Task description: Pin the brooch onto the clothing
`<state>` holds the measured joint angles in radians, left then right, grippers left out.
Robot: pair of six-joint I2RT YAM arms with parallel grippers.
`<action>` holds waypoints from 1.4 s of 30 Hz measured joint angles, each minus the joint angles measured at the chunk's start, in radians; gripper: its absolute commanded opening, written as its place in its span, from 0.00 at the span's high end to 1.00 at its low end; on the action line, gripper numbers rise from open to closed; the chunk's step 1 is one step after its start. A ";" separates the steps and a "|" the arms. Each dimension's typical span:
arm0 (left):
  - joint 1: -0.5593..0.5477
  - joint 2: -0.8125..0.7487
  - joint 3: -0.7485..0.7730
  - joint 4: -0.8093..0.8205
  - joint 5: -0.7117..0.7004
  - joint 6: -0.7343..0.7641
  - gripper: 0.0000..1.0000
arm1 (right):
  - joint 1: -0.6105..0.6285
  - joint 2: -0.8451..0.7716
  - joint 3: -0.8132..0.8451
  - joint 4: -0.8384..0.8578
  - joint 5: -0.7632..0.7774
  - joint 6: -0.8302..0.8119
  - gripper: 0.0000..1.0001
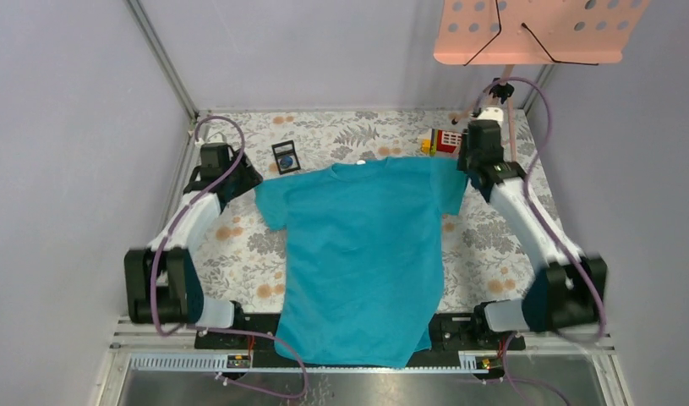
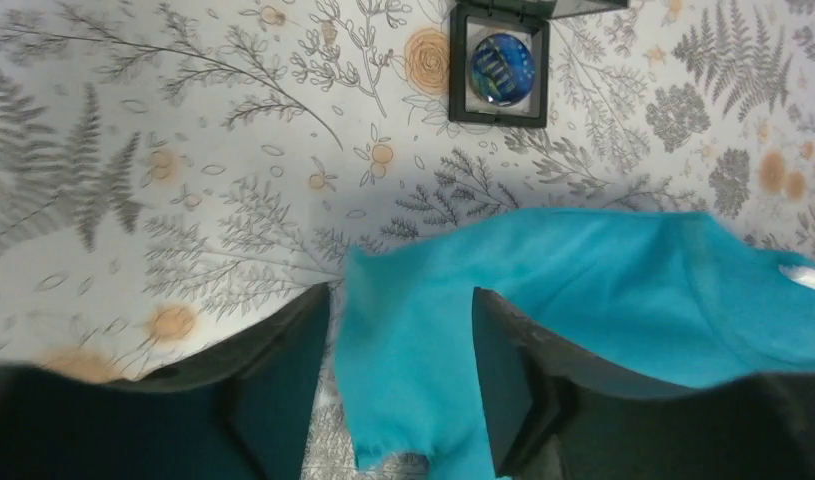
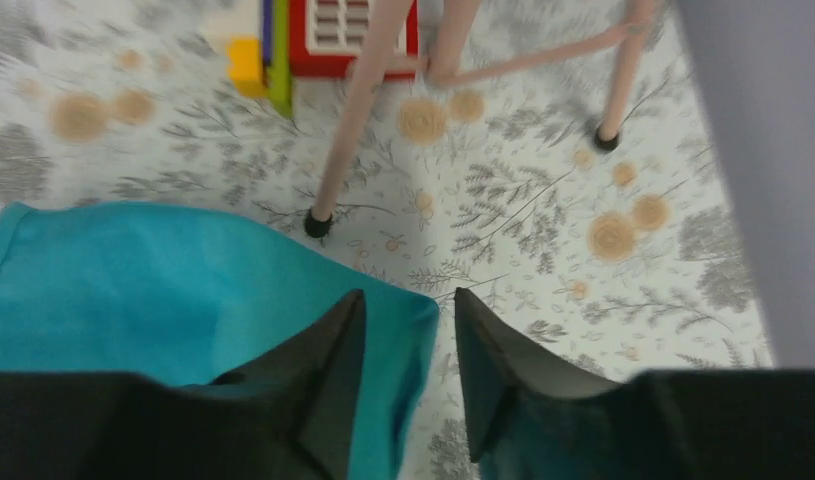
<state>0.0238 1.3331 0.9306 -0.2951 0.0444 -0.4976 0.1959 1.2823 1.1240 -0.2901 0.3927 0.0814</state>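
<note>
Left arm (image 1: pixel 191 222) and right arm (image 1: pixel 520 211) are each showing white moulded link shells joined by blocky black joint housings. A thin purple cable (image 1: pixel 157 262) is running along each arm, looping clear of the wrist housing. Left pincer (image 2: pixel 401 300) and right pincer (image 3: pixel 408 297) are presenting matte black, wedge-shaped fingers (image 2: pixel 278 395) with flat inner faces. Both bases are bolting onto a black rail (image 1: pixel 455 326) at the bench's near edge.

We note the teal T-shirt (image 1: pixel 362 254) spread flat, collar far; the round dark-blue brooch (image 2: pixel 501 62) lies apart, beyond its left sleeve.
</note>
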 measured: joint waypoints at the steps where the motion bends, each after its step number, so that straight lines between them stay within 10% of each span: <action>1: -0.003 0.054 0.004 0.039 0.011 -0.004 0.28 | -0.020 0.085 0.011 0.011 -0.019 0.018 0.32; 5: -0.025 0.143 0.006 0.101 0.019 -0.004 0.13 | -0.057 0.337 0.059 0.018 -0.080 0.078 0.01; 24: -0.292 -0.259 -0.184 0.103 0.004 -0.057 0.11 | -0.058 -0.050 -0.161 -0.069 -0.253 0.203 0.03; 42: -0.388 0.033 -0.298 0.294 0.061 -0.201 0.33 | 0.101 0.080 -0.357 -0.032 -0.553 0.366 0.14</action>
<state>-0.3637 1.3659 0.6327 -0.0006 0.1055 -0.6983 0.2974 1.3624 0.7673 -0.3225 -0.1604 0.4473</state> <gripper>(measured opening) 0.708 0.883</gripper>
